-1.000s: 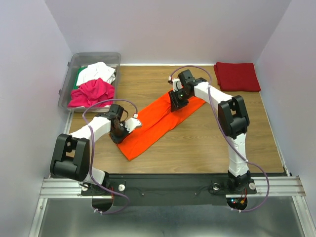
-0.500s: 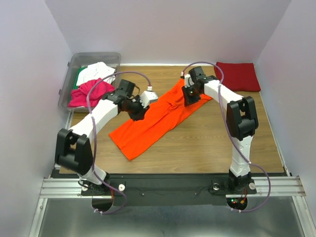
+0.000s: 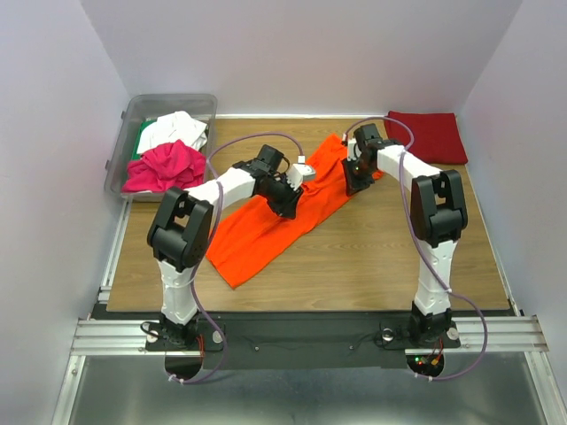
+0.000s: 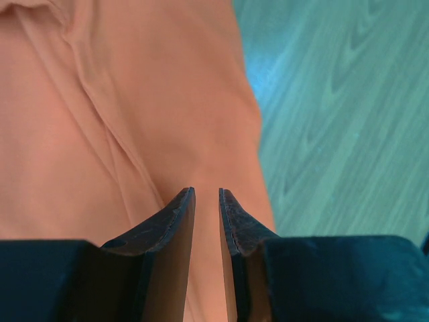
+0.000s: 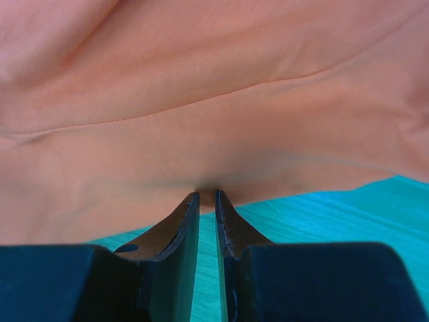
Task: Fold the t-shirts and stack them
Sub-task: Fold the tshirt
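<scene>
**Fold under way:** One dark red cloth t-shirt (image 3: 425, 135) is seen folded flat at the far right corner of the wooden table (image 3: 381, 257), and nothing is yet stacked on it. A bright orange cloth t-shirt (image 3: 252, 243) is laid as a long diagonal band across the middle of the table, from near left to far right. It appears to be doubled lengthwise, and its crosswise folds are judged not yet made. A crumpled magenta t-shirt (image 3: 164, 166), a white t-shirt (image 3: 173, 131) and a green t-shirt (image 3: 142, 140) are heaped unfolded in the clear plastic bin (image 3: 173, 97) at the far left. Less than half of the job is judged done.

The left gripper (image 4: 206, 194) is held low over the middle of the orange band, its jaws parted by a narrow slit with no cloth between them. The right gripper (image 5: 206, 194) is set at the band's far right end with its jaws drawn nearly together. The hem is apparently nipped at their tips, though the bite itself is hidden.
</scene>
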Action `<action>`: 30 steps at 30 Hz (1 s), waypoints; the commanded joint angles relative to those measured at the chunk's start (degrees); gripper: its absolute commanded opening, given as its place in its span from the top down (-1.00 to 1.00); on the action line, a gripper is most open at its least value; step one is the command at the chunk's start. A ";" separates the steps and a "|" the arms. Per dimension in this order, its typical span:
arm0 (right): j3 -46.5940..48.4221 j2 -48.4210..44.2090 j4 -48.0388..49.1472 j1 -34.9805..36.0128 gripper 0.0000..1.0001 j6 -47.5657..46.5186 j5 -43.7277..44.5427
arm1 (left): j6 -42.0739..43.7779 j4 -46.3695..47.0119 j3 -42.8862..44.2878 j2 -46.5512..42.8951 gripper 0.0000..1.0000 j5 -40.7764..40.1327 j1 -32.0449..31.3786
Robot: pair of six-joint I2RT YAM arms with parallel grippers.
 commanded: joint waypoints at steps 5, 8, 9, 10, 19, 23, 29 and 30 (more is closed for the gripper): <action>-0.43 0.94 1.62 0.44 0.58 0.11 0.90 | -4.13 5.95 4.84 4.89 0.35 -3.30 0.79; -0.61 0.94 1.62 0.35 0.58 -0.06 1.51 | -4.65 6.57 5.64 6.39 0.36 -5.32 1.67; -0.52 0.94 1.62 0.26 0.58 -0.15 1.77 | -4.74 6.83 5.64 6.39 0.37 -5.67 2.11; -0.52 0.94 1.62 0.26 0.58 -0.32 2.04 | -4.83 7.10 5.46 6.39 0.37 -6.28 2.98; 2.64 3.31 1.80 0.17 0.59 -1.03 3.79 | -1.41 4.73 0.99 2.80 0.36 -6.91 6.42; 4.40 1.83 1.80 0.08 0.58 -0.94 2.83 | 2.28 2.80 -3.92 -2.65 0.35 -7.25 6.68; 7.30 -1.00 1.89 0.08 0.56 -0.24 4.75 | 9.56 0.07 -11.48 -12.32 0.34 -13.30 6.86; 7.65 -0.39 1.80 0.17 0.56 -0.33 5.46 | 10.63 -0.28 -12.37 -12.68 0.34 -14.28 6.94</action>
